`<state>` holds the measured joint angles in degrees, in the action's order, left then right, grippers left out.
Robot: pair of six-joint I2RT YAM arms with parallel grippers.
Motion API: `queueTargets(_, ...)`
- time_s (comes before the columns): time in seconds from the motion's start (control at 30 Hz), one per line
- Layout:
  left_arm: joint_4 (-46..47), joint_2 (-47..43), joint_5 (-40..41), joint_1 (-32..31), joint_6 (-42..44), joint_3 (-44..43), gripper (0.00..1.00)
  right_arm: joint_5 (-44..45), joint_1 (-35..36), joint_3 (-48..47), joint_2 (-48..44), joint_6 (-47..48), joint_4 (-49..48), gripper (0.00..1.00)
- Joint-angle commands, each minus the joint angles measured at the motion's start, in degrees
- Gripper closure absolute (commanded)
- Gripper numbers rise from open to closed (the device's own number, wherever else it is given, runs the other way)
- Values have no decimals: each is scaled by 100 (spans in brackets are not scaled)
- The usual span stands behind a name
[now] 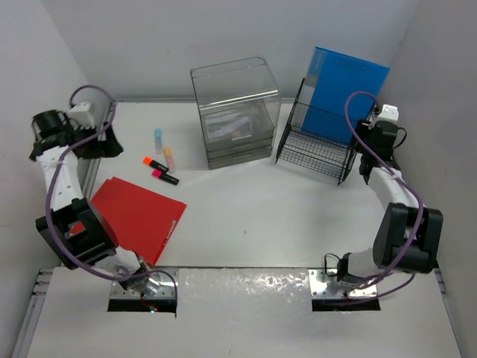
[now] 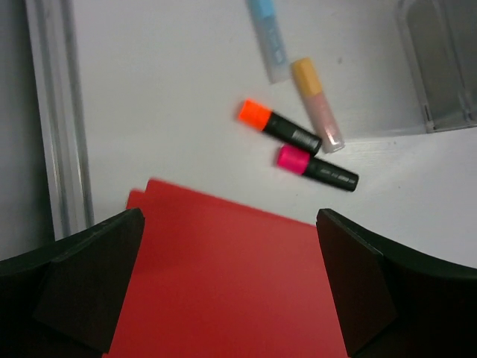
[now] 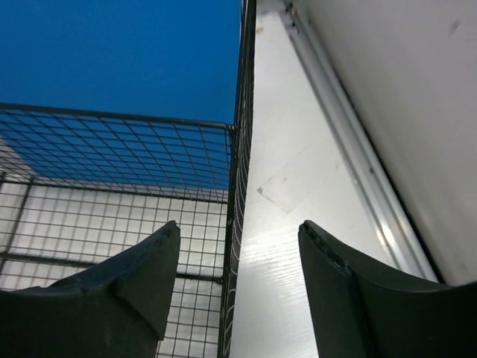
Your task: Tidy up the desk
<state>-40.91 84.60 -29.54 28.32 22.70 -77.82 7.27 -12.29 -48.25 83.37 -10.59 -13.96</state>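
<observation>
The white desk point(image 1: 261, 216) carries a red folder point(image 1: 138, 216) at the front left. Beyond it lie an orange-capped highlighter point(image 1: 155, 163), a pink-capped one point(image 1: 165, 176), a blue tube point(image 1: 159, 136) and a peach tube point(image 1: 168, 157). My left gripper point(image 1: 98, 149) hangs open above the folder's far edge point(image 2: 223, 283), and nothing sits between its fingers point(image 2: 97, 276). My right gripper point(image 1: 370, 165) is open at the right side of the black wire rack point(image 1: 317, 138). The rack's side wall point(image 3: 237, 224) stands between its fingertips, apart from both.
A blue folder point(image 1: 345, 93) stands upright in the rack. A clear plastic drawer box point(image 1: 237, 112) sits at the back centre. Grey rails point(image 2: 63, 134) run along the desk's left and right edges point(image 3: 358, 179), with walls close behind them.
</observation>
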Motion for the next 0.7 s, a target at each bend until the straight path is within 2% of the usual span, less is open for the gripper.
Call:
queueTargets(0.0, -339, -268, -753, 1241, 60, 363, 1, 82, 8, -63, -785, 5, 16, 36)
queueTargets(0.07, -234, -417, -1412, 1763, -177, 827, 1, 91, 60, 8, -1015, -13, 16, 36)
queueTargets(0.1, -181, -470, -1545, 2200, -256, 987, 1, 91, 139, 61, -1199, 4, 16, 36)
queueTargets(0.2, 152, -803, -1722, 2739, -652, 1619, 1, 117, 315, 131, -1393, 65, 33, 36)
queueTargets(0.3, 767, -1383, -1179, 2863, -1196, 2323, 0, 178, 473, 219, -1596, 83, 51, 35)
queueTargets(0.37, 812, -1420, -231, 2864, -1434, 2307, 0, 205, 552, 333, -1754, 66, -28, 35)
queueTargets(0.4, 804, -1385, 512, 2872, -1539, 2272, 0, 214, 570, 386, -1807, 57, -72, 35)
queueTargets(0.47, 769, -1358, 1009, 3012, -1602, 2306, 0, 257, 623, 474, -1930, 48, -160, 35)
queueTargets(0.67, 135, -744, 572, 4039, -1558, 2342, 0, 258, 720, 693, -2114, 48, -309, 35)
